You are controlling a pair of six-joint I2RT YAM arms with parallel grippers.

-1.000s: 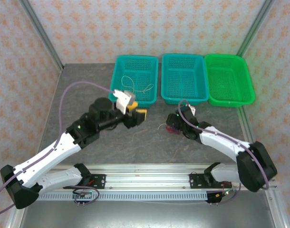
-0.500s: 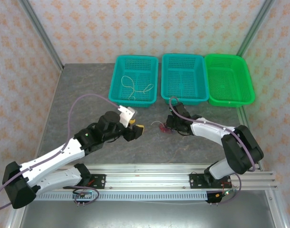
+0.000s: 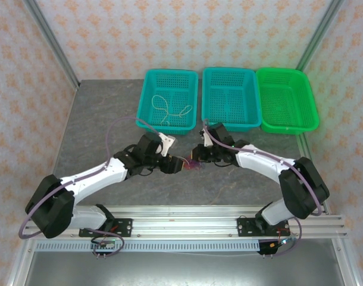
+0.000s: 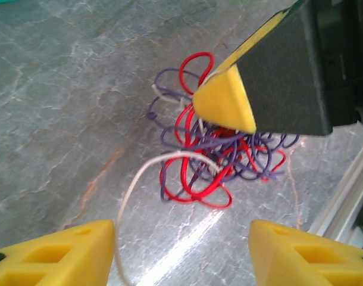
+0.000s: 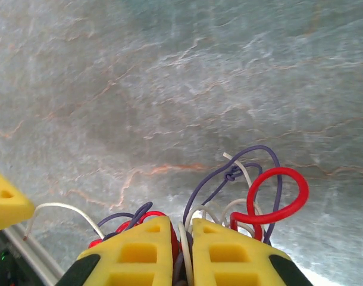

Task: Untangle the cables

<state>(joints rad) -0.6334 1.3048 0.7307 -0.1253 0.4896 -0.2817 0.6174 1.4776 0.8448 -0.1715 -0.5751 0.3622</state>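
Observation:
The cables (image 3: 191,162) are a small tangle of thin red, purple and cream-white wires on the grey table, between the two grippers. My right gripper (image 3: 198,157) is shut on the tangle; in the right wrist view its yellow fingers (image 5: 140,250) pinch a white and a purple strand, and red and purple loops (image 5: 271,196) stick out past the tips. My left gripper (image 4: 181,241) stands open just short of the tangle (image 4: 199,173), with one white strand (image 4: 131,202) curving toward its left finger. Another cream cable (image 3: 168,109) lies in the left teal basket.
Three baskets stand in a row at the back: a teal one (image 3: 169,72), a second teal one (image 3: 229,70) and a green one (image 3: 282,71). An aluminium rail (image 3: 181,211) runs along the near edge. Slanted frame posts stand at both back corners.
My right gripper has shut on the tangle and dragged it left. The left arm has moved down, bringing its open gripper up to the tangle.

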